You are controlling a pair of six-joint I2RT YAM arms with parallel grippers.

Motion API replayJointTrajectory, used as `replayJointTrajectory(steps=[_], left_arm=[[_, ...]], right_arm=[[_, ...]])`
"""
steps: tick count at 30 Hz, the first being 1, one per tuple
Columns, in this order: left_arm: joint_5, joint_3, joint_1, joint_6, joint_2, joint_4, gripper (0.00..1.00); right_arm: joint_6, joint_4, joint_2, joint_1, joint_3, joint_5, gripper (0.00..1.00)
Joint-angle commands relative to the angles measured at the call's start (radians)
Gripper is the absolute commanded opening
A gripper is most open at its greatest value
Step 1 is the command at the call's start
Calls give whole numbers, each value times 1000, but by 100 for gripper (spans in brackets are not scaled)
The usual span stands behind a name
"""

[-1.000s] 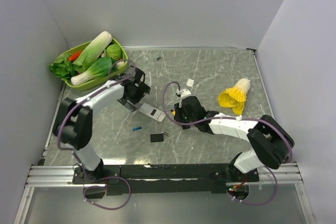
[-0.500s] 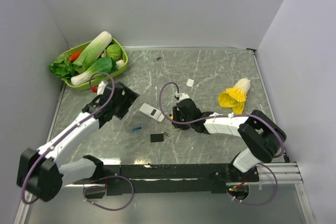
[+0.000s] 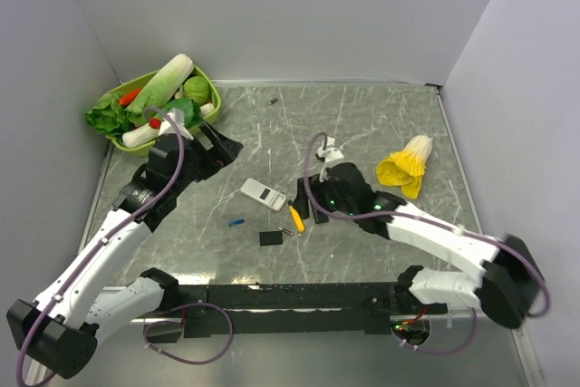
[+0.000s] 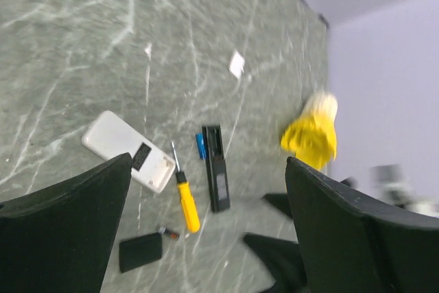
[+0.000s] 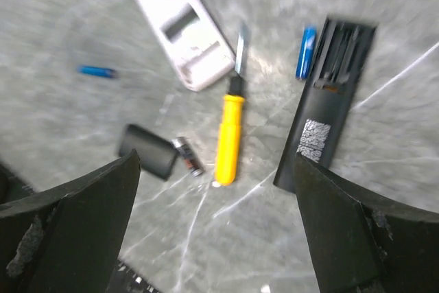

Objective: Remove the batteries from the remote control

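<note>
The white remote control lies back up with its battery bay open and empty. A black remote lies to its right, also open, with a blue battery beside it. Another blue battery lies apart on the table. A small dark battery rests by a black cover plate. My left gripper hangs open, high and left of the remotes. My right gripper is open above a yellow-handled screwdriver, holding nothing.
A green basket of toy vegetables stands at the back left, close behind my left gripper. A yellow toy vegetable lies behind my right arm. A small white scrap sits behind the remotes.
My right gripper has opened and risen; the yellow screwdriver now lies on the table. My left arm has pulled back from the white remote toward the basket.
</note>
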Motion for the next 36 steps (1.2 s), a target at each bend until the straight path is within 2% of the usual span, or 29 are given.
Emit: replayJointTrajectory(steps=[1,4,5,8,12,19,22,27,36], left_arm=[[217,10,-1,204,-25,89,97],[313,-42,-4,253,-82,177,97],[348,-59,-4,279,-118,197,97],[350,-111,-5,265,-192,247,97],[386,-161,-7,265,-258,320,97],[400,-162,-8,314,-335,315,97],[446,-184,-8,323,-367,350,97],[381,-194,-8,328,-395,344,97],[382,-199,-8,330,-407,347,97]], right_arm=[[-92,-75,-269,7,19,-45,100],[-56,-137,-407,4,20,21,100],[-53,-206,-434,5,30,62,100],[-53,-303,-512,5,57,82,100],[-41,-329,-609,5,34,85,100],[-33,-326,-774,5,-1,170,100],[-33,-331,-807,5,2,181,100],[-30,-343,-845,5,11,191,100],[-32,-363,-847,5,16,193,100]])
